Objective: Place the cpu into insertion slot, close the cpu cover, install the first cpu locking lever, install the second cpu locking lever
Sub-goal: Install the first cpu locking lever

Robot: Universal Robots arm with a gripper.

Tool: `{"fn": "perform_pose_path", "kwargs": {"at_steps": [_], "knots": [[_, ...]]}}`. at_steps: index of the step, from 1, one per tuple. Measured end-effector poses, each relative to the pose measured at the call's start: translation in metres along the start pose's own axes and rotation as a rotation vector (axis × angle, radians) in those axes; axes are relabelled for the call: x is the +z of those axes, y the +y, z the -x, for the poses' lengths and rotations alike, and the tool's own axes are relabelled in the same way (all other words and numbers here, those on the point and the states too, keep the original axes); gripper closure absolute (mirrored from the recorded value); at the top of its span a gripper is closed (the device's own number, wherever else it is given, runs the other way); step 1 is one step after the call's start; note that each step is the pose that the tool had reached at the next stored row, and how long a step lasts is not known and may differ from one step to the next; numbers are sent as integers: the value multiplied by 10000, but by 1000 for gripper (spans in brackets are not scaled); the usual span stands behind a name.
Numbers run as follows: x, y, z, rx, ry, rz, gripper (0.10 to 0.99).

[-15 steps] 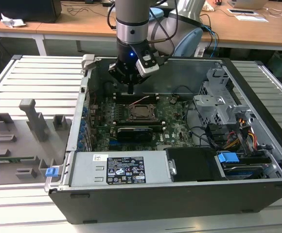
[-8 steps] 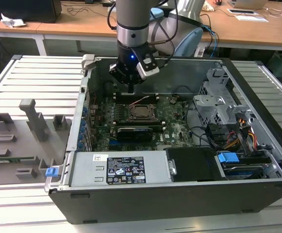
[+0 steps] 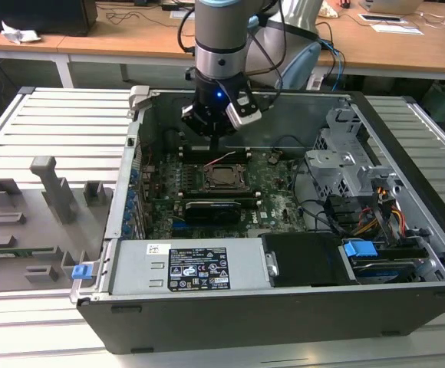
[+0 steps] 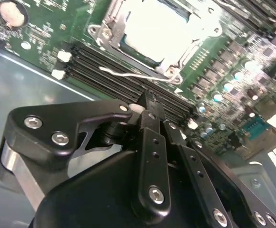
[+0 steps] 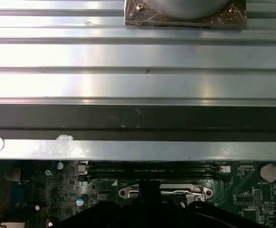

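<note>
- Hovering inside the open computer case (image 3: 345, 307), our one tool (image 3: 216, 136) hangs just above the green board (image 3: 272, 201), over the edge of the socket area that lies toward the case's back wall.
- In the second wrist view the tool (image 4: 149, 102) has its slim black fingers (image 4: 150, 123) drawn together with nothing between them, so we judge it clenched and empty.
- From those fingertips the insertion slot (image 4: 150, 35) lies just beyond the memory slots (image 4: 128, 83); in the exterior view that puts the slot (image 3: 224, 177) toward the case's front from the tool, near but not touched.
- The cpu (image 4: 159, 28) appears to us already seated in the slot, its bright face showing through the window of the cpu cover (image 4: 114, 23), which seems to lie down around it.
- A thin wire locking lever (image 4: 142, 74) slants up from one corner of the socket edge nearest the tool, its long axis at an angle to the memory slots; the tool sits closest to this lever.
- Counted: one arm, one tool, one cpu, one slot, one cover; we make out one lever clearly and cannot tell where the second lies.
- The case rests on a slatted metal bench (image 3: 54, 123).
</note>
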State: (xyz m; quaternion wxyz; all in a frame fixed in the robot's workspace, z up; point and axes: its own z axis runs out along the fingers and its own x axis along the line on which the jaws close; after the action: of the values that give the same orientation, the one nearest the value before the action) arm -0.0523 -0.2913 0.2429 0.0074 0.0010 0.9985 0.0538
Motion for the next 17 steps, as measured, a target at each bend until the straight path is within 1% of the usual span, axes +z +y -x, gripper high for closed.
{"fn": "perform_pose_path", "kwargs": {"at_steps": [2, 4, 8, 10, 14, 17], "knots": [[29, -3, 72, -1, 0, 0, 980], [70, -7, 106, -56, 6, -1, 980], [110, -10, 112, -185, 8, -39, 980], [120, -5, 142, -241, 11, -38, 980], [132, -4, 169, -240, 12, -46, 980], [139, -5, 172, -238, 11, -45, 980]]}}
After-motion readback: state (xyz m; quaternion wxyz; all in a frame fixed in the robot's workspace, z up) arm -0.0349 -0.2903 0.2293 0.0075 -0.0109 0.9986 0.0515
